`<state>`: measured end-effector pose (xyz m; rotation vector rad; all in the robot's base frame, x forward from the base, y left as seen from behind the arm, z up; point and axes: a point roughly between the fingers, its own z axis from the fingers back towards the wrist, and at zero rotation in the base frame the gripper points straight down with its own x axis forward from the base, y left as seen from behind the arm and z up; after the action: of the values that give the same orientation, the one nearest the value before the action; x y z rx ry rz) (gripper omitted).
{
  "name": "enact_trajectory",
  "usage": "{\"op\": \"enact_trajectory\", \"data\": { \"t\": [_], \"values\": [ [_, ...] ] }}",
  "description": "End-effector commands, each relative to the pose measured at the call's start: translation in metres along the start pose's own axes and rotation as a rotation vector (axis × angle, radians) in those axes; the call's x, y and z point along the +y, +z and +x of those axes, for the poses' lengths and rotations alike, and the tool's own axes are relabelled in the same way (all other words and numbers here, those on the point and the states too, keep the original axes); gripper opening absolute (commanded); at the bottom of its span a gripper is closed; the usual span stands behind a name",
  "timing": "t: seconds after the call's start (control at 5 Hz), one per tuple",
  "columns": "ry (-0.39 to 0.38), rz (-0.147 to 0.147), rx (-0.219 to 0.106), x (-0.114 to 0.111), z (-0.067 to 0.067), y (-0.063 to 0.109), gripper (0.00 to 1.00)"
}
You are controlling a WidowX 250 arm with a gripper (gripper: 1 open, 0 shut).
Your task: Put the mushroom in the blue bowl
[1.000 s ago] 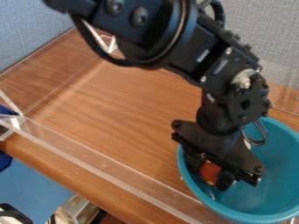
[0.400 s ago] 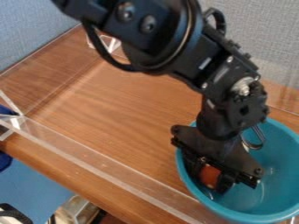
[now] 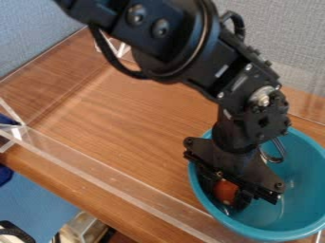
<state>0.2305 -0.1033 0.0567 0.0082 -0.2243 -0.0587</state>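
Observation:
The blue bowl sits at the right front of the wooden table, near the clear front wall. My black gripper reaches down into its left side. Between the fingers shows the orange-brown cap of the mushroom, low inside the bowl, and the jaws are shut on it. The stem is hidden by the gripper.
A clear plastic wall runs along the table's front edge. The wooden tabletop stretches left and back of the bowl. The arm's black links hang over the table's middle. A blue wall stands behind.
The gripper with the mushroom has sunk slightly lower into the bowl; the arm has shifted a little to the left.

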Motion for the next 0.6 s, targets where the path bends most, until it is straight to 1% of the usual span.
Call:
{"op": "enact_trajectory", "data": {
  "t": [0.0,0.2,0.4],
  "values": [
    [0.002,0.001,-0.002,-0.0009,-0.0001,0.001,1.0],
    [0.006,0.002,-0.015,-0.001,0.0005,0.0065,1.0],
    [0.009,0.002,-0.019,-0.0008,0.0013,0.008,1.0]
  ]
}}
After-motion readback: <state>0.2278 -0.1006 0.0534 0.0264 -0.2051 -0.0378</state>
